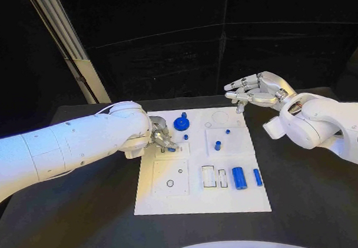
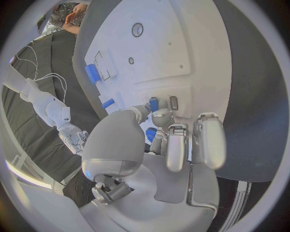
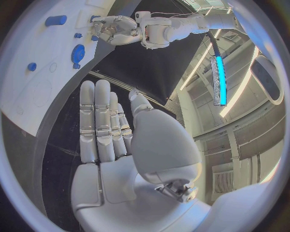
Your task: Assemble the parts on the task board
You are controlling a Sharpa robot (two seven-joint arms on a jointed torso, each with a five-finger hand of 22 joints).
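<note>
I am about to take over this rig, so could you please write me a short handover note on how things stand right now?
Left hand: down on the task board at its far left part, fingers round a small blue part.
Right hand: raised off the board's far right corner, open, holding nothing.
Parts: a blue round piece on the board's far middle, two small blue pegs in the right-hand panel, two blue cylinders lying near the right edge.
Done: cannot tell which are seated.
Left: place the held part, then the loose cylinders.
</note>
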